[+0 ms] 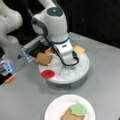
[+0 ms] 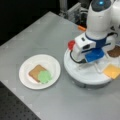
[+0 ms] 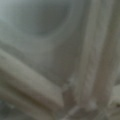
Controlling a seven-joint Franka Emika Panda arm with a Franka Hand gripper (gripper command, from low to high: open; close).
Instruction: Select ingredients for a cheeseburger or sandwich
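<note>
A white round tray carries the loose ingredients: a tan bread square, a red tomato disc and a yellow cheese square. My gripper reaches down into the tray's middle, between the bread and the cheese. The wrist view shows only blurred white tray walls close up. On the white paper plate lies the sandwich: a bread square with the green lettuce on it.
The arm's grey base stands at a front view's left, with a small orange piece on the table near it. The grey table ends in a dark perforated floor at a front view's bottom left.
</note>
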